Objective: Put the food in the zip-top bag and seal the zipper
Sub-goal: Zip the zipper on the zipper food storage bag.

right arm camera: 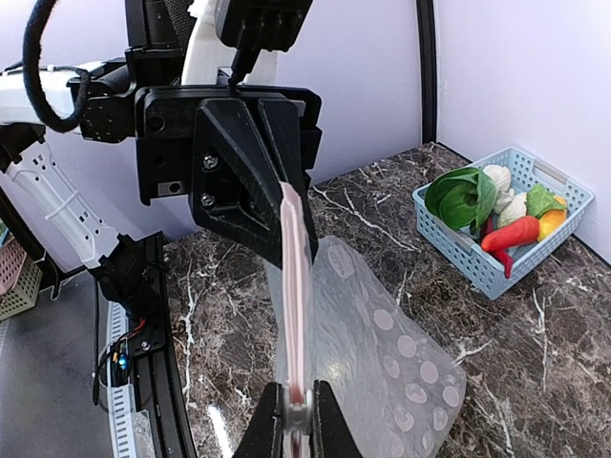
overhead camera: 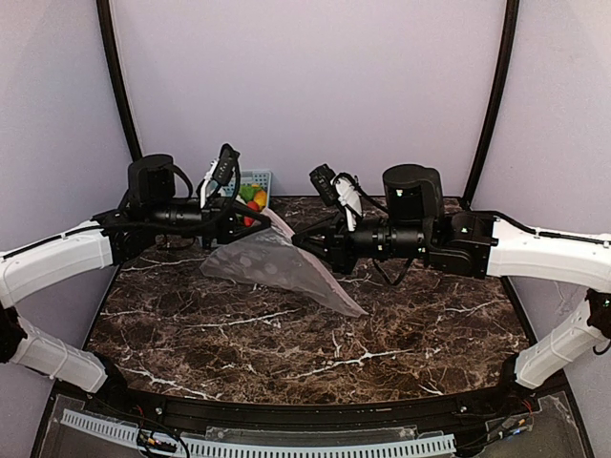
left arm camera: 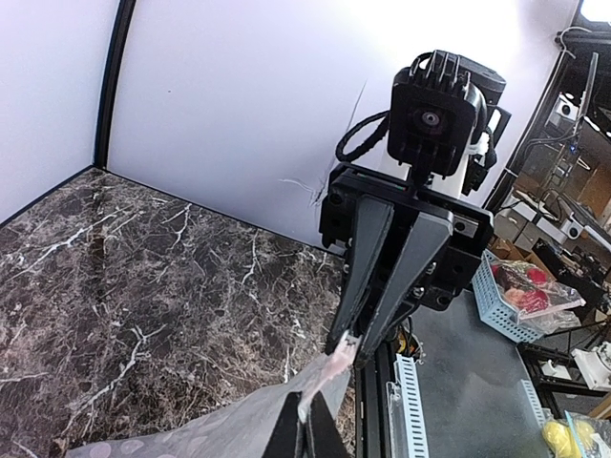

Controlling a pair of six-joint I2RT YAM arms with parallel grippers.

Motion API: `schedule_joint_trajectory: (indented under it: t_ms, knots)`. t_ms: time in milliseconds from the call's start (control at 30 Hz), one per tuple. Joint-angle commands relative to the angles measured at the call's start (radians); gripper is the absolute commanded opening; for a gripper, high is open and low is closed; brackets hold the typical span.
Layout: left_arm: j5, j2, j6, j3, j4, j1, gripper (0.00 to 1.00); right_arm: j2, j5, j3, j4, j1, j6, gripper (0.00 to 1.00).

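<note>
Both pincers grip the clear dotted plastic bag (overhead camera: 277,267) by its thin pinkish zipper strip (right arm camera: 296,305), above the dark marble counter (overhead camera: 286,353).
The left pincer (left arm camera: 305,426) is closed on one end of the strip and the right pincer (right arm camera: 298,420) partway along it. The strip is stretched between them, and the bag hangs down to the counter. The small toy vegetables (right arm camera: 487,205) lie in the light-blue lattice basket (right arm camera: 477,269) at the far edge.

A robotics lab. Pale screen walls (overhead camera: 315,95) enclose the marble-print table (overhead camera: 286,353) at its far edge and sides. Cluttered equipment racks (left arm camera: 573,181) stand past its near edge.
</note>
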Motion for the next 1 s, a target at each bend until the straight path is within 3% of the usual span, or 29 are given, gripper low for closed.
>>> schedule_joint_trajectory:
  t_ms: [0,967]
  knots:
    - [-0.07,-0.052,0.004,-0.014,0.025,0.045,0.01,0.004,-0.003,-0.017,-0.059,0.006,0.005,0.02]
    - [-0.153,-0.119,0.018,-0.017,0.002,0.134,0.01,0.028,-0.005,0.0,-0.072,0.006,-0.002,0.02]
